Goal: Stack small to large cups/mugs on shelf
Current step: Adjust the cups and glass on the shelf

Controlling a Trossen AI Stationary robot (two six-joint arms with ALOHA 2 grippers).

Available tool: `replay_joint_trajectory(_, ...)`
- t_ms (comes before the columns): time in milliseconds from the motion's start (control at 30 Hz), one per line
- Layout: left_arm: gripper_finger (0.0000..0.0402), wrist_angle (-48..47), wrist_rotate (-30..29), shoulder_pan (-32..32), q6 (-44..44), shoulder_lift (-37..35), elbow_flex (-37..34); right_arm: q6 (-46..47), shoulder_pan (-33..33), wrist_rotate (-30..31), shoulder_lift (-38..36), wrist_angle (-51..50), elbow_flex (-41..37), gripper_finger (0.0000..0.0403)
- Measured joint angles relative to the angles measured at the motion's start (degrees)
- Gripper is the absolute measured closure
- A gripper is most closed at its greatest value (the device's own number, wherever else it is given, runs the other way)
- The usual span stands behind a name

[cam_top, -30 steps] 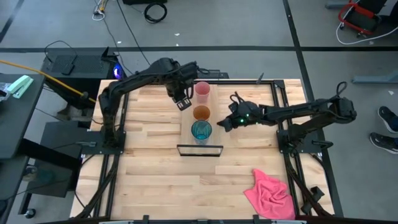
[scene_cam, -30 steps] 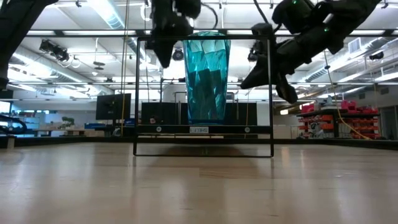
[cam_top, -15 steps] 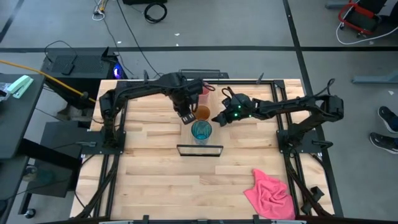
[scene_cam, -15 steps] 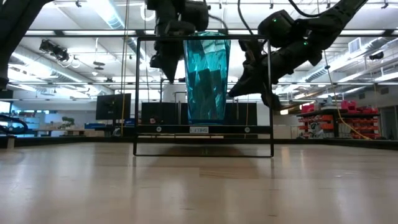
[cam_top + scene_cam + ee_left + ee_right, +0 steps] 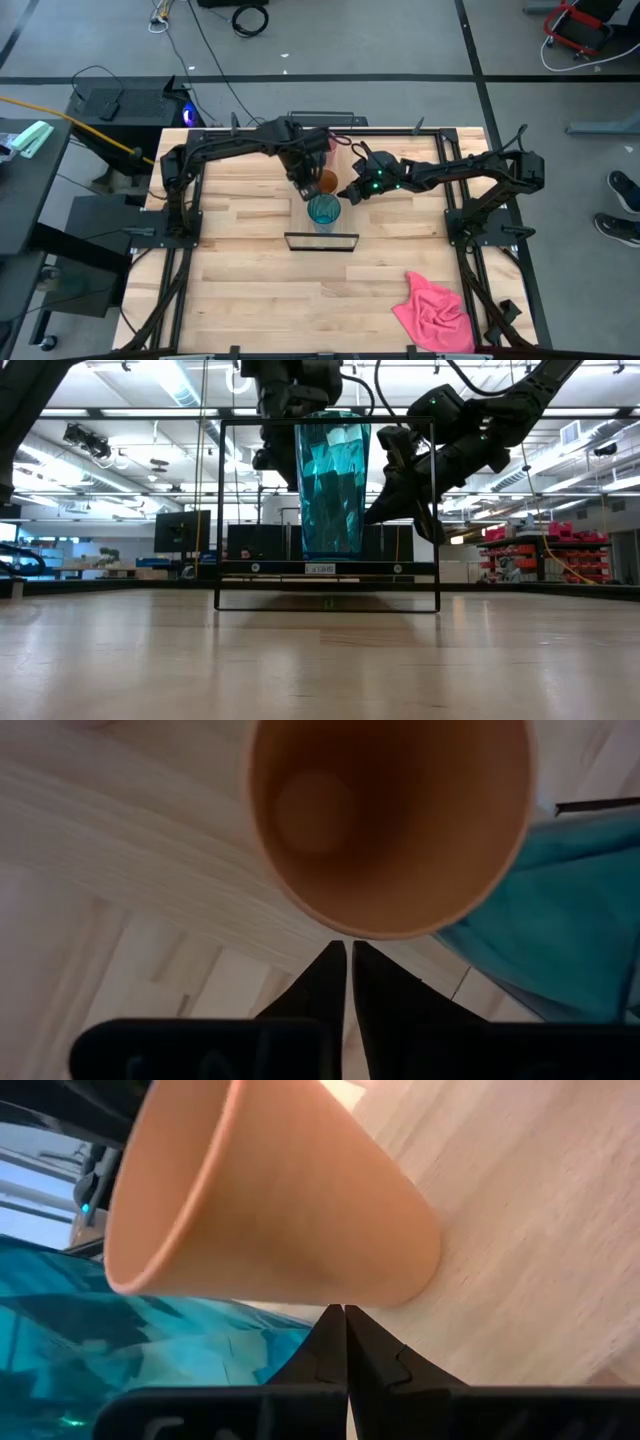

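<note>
The orange-tan cup (image 5: 325, 182) stands upright on the long wooden shelf (image 5: 298, 212), between the teal cup (image 5: 323, 210) at the shelf's black-framed near end (image 5: 322, 242) and the pink cup (image 5: 328, 146), which my left arm mostly hides. My left gripper (image 5: 303, 184) is shut, pointing steeply down, at the orange cup's left side. My right gripper (image 5: 344, 190) is shut at the cup's right side. The low view shows the teal cup (image 5: 332, 485) in front, with both grippers behind it. My left gripper's shut fingertips (image 5: 338, 952) stand right against the orange cup's rim, coming down from above; whether they touch I cannot tell. My right gripper's shut fingertips (image 5: 338, 1316) stand right at the cup's lower wall (image 5: 350, 1298), coming from the table's right; whether they touch I cannot tell.
A crumpled pink cloth (image 5: 433, 312) lies at the table's near right corner. The black metal table frame runs along both sides, where the arm bases stand (image 5: 175, 225) (image 5: 470, 225). Bare slatted tabletop lies at the near left (image 5: 250, 290).
My left gripper has gone from beside the pink cup toward the table's near edge to the orange cup's left side, its arm now covering the pink cup. My right gripper has gone toward the table's left, up to the orange cup's right side. The cups have stayed put.
</note>
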Motion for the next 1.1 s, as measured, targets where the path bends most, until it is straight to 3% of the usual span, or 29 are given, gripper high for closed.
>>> replay_joint_trajectory(1100, 0.0381, 1.41, -0.01, 3.68, -1.51, 0.02, 0.00, -1.30, -4.71, -1.11, 0.00, 2.24, -0.07, 0.0403)
